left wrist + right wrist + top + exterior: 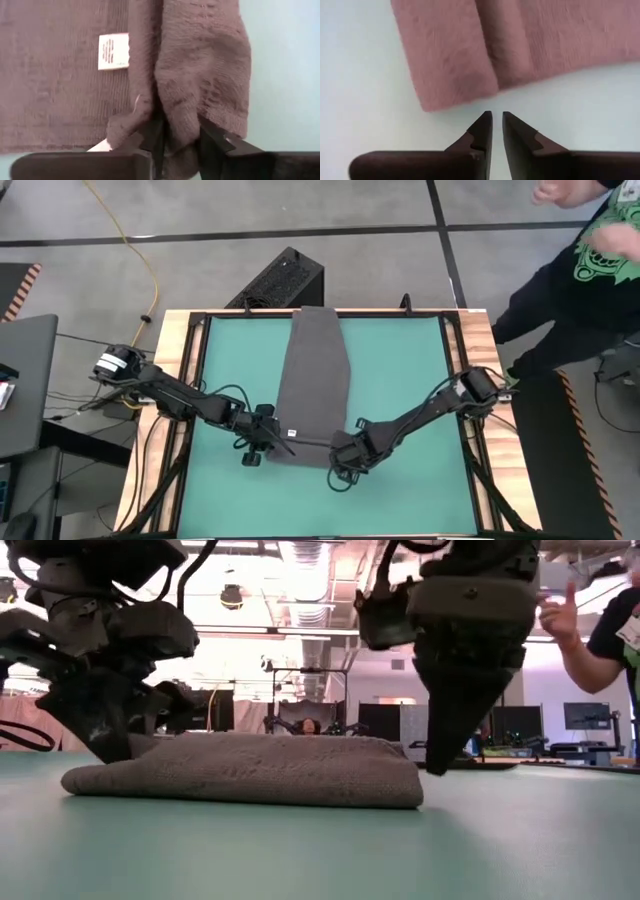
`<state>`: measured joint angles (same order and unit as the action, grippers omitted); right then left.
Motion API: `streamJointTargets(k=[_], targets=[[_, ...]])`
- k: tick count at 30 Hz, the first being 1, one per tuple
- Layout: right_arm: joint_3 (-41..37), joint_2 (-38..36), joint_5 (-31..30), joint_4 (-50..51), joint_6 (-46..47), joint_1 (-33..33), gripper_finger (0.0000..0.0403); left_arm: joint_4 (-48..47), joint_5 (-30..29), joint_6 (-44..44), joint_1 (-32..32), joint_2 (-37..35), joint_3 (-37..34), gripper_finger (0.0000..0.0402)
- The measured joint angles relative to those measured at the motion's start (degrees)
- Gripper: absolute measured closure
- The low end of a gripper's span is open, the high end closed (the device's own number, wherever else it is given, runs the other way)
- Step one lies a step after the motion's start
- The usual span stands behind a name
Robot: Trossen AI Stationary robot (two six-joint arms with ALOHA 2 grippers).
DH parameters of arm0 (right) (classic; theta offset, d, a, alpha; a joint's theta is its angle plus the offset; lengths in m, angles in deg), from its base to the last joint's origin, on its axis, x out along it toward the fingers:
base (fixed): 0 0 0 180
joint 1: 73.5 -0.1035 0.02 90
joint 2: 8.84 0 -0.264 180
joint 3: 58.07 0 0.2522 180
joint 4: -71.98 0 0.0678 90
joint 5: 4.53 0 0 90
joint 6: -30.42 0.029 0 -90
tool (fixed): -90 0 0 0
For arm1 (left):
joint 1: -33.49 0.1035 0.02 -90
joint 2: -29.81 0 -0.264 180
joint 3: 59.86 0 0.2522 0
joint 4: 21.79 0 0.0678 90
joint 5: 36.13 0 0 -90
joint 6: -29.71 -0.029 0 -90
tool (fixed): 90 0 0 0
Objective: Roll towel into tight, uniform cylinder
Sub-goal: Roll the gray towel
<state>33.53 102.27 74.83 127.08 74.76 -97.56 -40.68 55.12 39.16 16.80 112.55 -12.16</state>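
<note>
High view counts one dark grey towel [312, 380], two grippers and one person [585, 265] at the far right. Folded into a long strip, the towel lies mid-mat [400, 370] on the tabletop. The left wrist view shows the left gripper [176, 145] with jaws apart around the bunched near-left corner, beside a white tag [113, 50]. The right gripper [497, 131], jaws slightly apart, holds nothing, just off the near-right corner.

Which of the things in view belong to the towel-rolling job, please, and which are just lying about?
Belongs to the job:
- dark grey towel
- left gripper, fingers around the towel's near edge
- right gripper, just clear of the towel
- teal mat

Not part of it:
- black perforated box
- yellow cable
- person
</note>
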Motion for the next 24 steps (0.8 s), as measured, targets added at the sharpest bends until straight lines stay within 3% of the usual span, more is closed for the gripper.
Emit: streamJointTargets(k=[14,18,24], targets=[[0.07,-6.89,-8.44,-1.75,-16.75,-2.86,0.0296,0.63,-0.15,-6.9,-0.13,-5.85,0.15,0.02],[0.07,-7.88,-11.13,-2.98,-20.14,-3.28,0.0267,-0.34,-0.06,-5.84,-0.13,-5.92,0.19,0.0185],[0.09,-7.76,-10.53,-11.48,-25.92,-3.51,0.0205,-1.0,-0.03,-5.84,-0.13,-5.92,0.19,0.0183]])
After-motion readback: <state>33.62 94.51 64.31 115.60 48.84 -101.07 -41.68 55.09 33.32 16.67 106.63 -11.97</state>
